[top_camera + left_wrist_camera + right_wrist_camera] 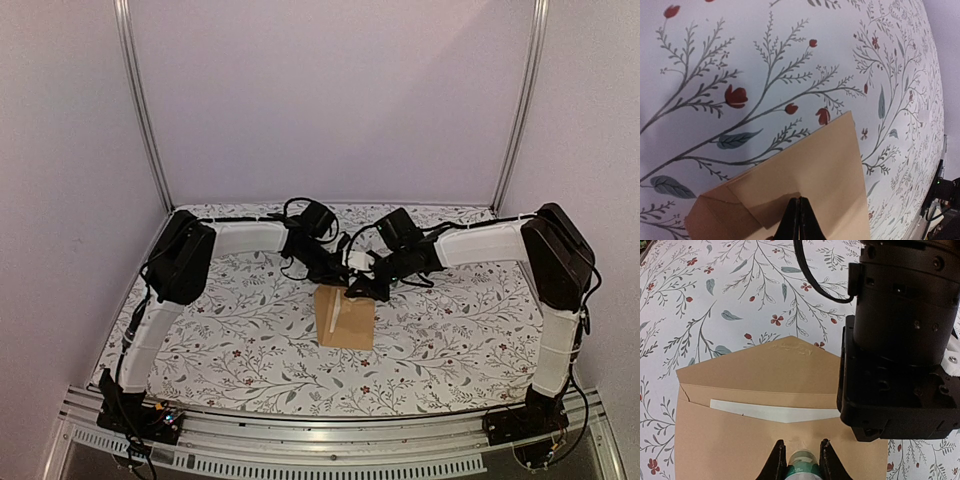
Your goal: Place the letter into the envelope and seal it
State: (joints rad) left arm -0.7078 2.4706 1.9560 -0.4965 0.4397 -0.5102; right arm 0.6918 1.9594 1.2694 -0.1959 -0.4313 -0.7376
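Observation:
The tan envelope (345, 320) lies on the floral cloth at mid-table, its pointed flap open and lying flat. In the right wrist view the envelope (740, 445) shows a white strip of the letter (775, 412) inside its mouth. My right gripper (802, 442) is shut on a green-and-white glue stick (803, 465), whose tip touches the envelope body just below the mouth. My left gripper (799, 201) is shut, its tips resting on the envelope (815, 165). In the top view the left gripper (335, 272) and right gripper (368, 288) meet over the envelope's far edge.
The left arm's black wrist (900, 340) fills the right side of the right wrist view, close above the envelope's right end. The floral tablecloth (230, 330) spreads around the envelope. Metal frame posts (140, 100) and white walls bound the table at the back.

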